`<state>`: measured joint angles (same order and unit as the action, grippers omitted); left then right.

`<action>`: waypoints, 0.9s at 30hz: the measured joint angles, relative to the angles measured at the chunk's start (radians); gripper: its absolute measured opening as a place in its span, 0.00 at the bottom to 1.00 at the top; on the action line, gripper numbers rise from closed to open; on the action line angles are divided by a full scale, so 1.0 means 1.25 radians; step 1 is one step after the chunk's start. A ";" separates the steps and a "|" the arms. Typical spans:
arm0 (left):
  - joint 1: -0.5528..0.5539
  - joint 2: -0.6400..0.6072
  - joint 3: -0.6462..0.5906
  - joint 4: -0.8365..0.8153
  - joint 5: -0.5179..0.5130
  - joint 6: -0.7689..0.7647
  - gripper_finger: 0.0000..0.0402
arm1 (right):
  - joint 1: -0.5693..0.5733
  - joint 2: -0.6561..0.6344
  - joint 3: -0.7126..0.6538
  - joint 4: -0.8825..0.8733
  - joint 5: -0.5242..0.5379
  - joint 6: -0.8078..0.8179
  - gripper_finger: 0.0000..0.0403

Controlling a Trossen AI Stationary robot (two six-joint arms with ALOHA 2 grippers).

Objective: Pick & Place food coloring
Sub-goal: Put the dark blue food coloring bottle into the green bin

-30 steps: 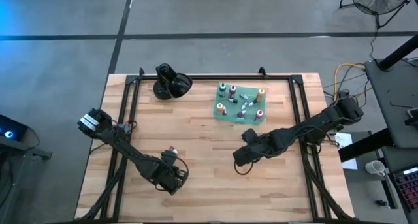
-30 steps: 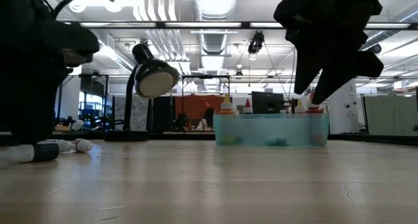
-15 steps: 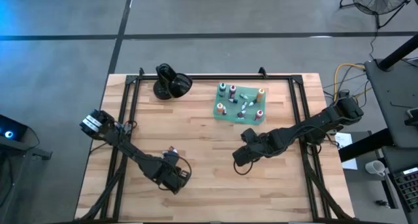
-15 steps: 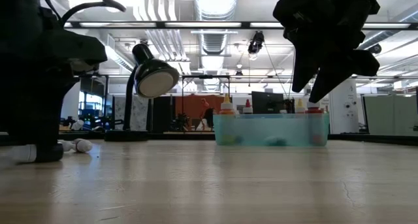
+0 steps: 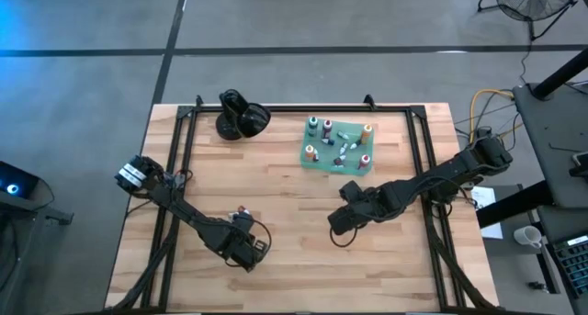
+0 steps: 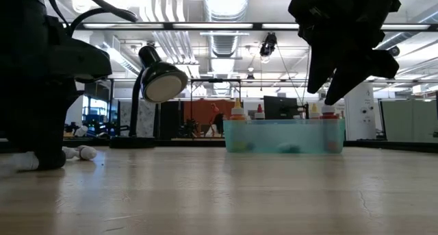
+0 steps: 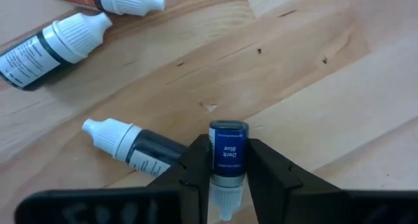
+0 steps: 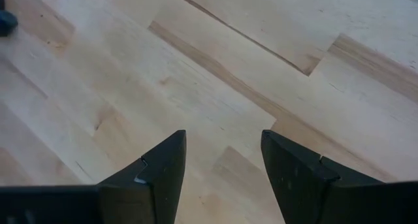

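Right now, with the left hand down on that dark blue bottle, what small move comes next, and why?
Probably a short straight lift. The left hand looks shut on the dark blue bottle, while another bottle lies close beside its fingers on the table. Rising straight should avoid nudging it before heading to the teal tray.

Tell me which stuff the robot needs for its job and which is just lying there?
Needed: the Dark Blue bottle pinched in the left gripper, three loose bottles beside it, the green tray with bottles.
Just there: black lamp.
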<state>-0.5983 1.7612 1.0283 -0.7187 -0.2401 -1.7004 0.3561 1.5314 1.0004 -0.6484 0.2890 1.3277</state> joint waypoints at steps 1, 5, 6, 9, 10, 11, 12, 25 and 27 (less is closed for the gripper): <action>0.000 0.001 0.000 0.000 0.001 0.002 0.14 | 0.001 -0.001 0.000 0.000 0.000 0.000 0.48; 0.002 -0.005 0.006 -0.001 -0.003 0.014 0.13 | 0.012 -0.011 0.000 0.000 0.004 0.003 0.47; 0.003 -0.006 0.011 0.004 -0.007 0.022 0.13 | 0.017 -0.015 0.000 0.000 0.011 0.004 0.47; 0.016 -0.007 0.037 0.016 -0.025 0.064 0.13 | 0.042 -0.034 0.004 -0.002 0.061 0.017 0.46; 0.022 -0.008 0.045 0.012 -0.028 0.086 0.13 | 0.052 -0.043 0.006 -0.002 0.084 0.019 0.45; 0.030 -0.008 0.055 0.019 -0.034 0.112 0.13 | 0.062 -0.053 0.009 -0.002 0.108 0.020 0.44; 0.040 -0.008 0.063 0.033 -0.040 0.141 0.13 | 0.073 -0.063 0.013 -0.004 0.133 0.018 0.44; 0.265 -0.008 0.294 0.059 -0.059 0.759 0.13 | 0.175 -0.172 0.163 -0.310 0.314 0.131 0.33; 0.306 -0.007 0.325 0.068 -0.047 0.847 0.13 | 0.188 -0.178 0.181 -0.396 0.314 0.198 0.31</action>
<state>-0.2160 1.7519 1.4343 -0.6343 -0.2983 -0.6417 0.5913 1.3090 1.2267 -1.1433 0.6809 1.5756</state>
